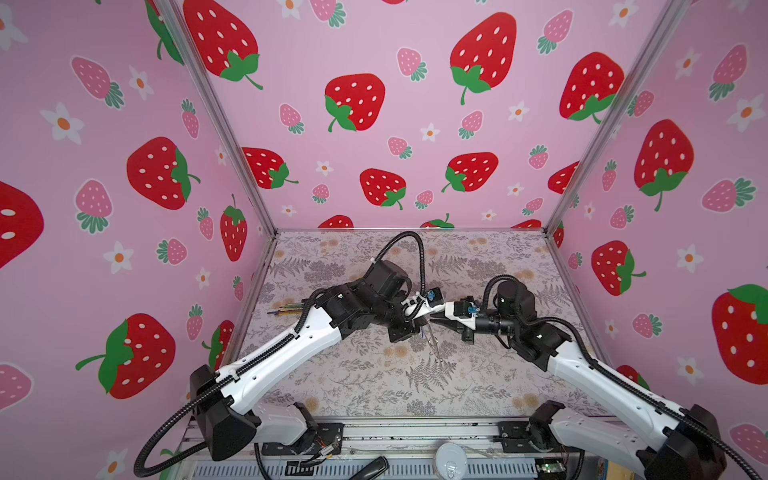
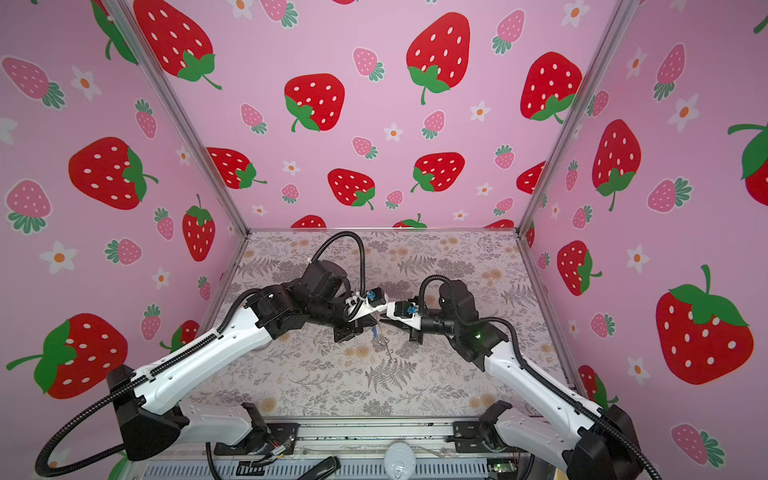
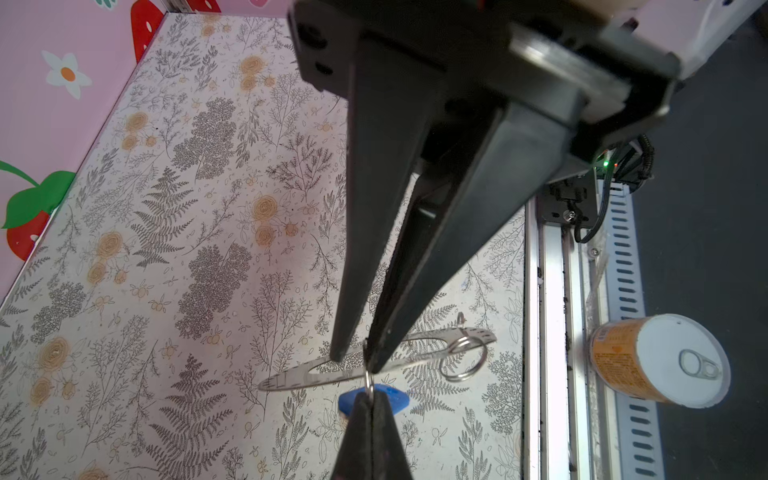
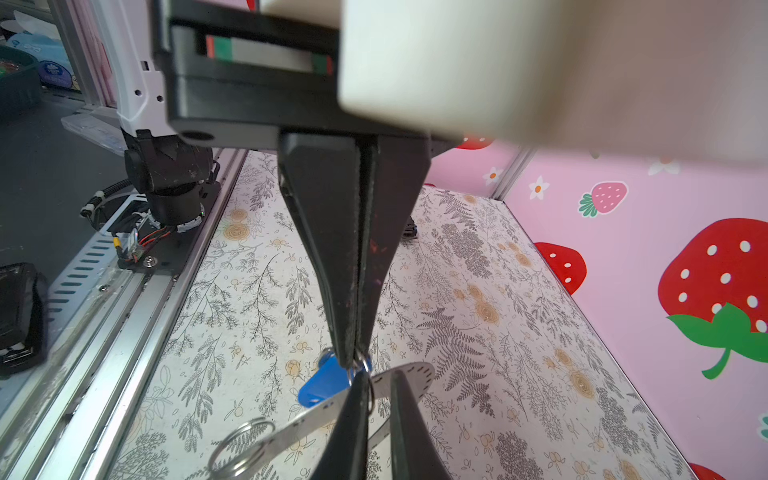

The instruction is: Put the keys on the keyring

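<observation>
The keyring (image 3: 299, 379) looked thin, stiff and slick. The right gripper was closing on its flat band, and the left gripper nipped the split ring (image 4: 368, 363) on the light blue key (image 4: 320, 384).

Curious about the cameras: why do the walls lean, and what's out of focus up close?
In both top views the wide lens makes the corner posts lean outward. Left wrist view: the keyring and blue key are fairly sharp. Right wrist view: the cream housing beside the lens is badly blurred; the blue key is clear.
</observation>
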`<state>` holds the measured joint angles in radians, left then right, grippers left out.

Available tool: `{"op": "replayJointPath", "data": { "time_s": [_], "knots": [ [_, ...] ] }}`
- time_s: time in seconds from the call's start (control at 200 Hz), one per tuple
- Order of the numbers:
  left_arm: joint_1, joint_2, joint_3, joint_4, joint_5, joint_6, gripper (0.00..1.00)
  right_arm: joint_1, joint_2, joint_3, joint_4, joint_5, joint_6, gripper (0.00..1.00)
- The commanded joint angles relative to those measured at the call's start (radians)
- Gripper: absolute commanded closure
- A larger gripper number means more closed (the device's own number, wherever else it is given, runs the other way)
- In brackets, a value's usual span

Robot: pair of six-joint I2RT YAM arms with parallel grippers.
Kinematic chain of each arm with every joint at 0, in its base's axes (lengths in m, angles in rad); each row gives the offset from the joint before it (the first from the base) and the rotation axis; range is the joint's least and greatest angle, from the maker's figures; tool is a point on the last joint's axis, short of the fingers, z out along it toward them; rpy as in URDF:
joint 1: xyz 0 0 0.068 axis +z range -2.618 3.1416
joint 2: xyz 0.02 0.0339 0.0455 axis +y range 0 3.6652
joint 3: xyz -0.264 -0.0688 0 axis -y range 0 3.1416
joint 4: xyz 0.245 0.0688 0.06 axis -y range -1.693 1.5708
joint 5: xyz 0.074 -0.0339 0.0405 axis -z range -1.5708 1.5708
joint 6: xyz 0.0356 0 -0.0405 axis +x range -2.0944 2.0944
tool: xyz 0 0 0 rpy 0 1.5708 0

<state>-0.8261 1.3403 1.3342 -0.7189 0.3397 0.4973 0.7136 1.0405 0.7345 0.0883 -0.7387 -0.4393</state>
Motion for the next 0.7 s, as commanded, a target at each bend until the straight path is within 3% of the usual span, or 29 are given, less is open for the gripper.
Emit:
{"op": "replayJointPath", "data": {
  "time_s": [0.0,0.69],
  "knots": [
    [-0.022,-0.007,0.054,0.018,0.051,0.045,1.0,0.004,0.015,0.032,-0.033,-0.014,-0.012,0.86],
    [-0.022,-0.038,0.037,0.091,0.074,0.057,1.0,0.004,0.059,0.049,-0.106,-0.112,0.006,0.93]
  ]
}}
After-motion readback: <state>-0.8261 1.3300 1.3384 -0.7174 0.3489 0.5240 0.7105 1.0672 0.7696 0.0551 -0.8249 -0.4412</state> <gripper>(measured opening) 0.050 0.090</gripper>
